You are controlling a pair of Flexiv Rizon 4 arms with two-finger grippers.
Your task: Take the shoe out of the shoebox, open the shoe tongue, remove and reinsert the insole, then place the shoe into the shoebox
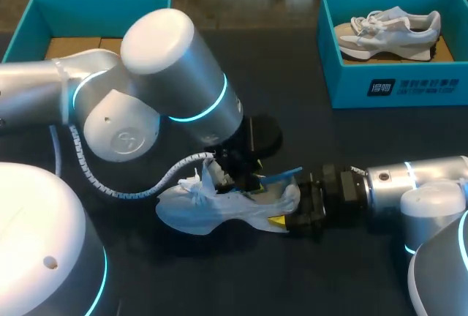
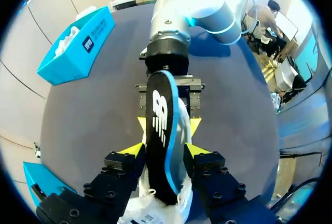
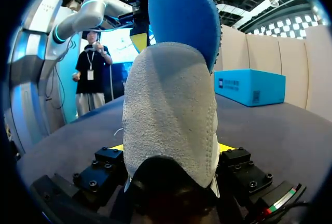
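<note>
My right gripper had its fingers clamped on the heel of the white shoe, which lay on the dark tabletop, well apart from the teal shoebox. My left gripper had its fingers pinched on the blue-backed insole, which stood up out of the shoe.

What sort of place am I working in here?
Likely a robot lab or demo bench for shoe handling: dark table, a teal shoebox, a second shoebox, right gripper holding a white shoe, left gripper holding its insole.
</note>
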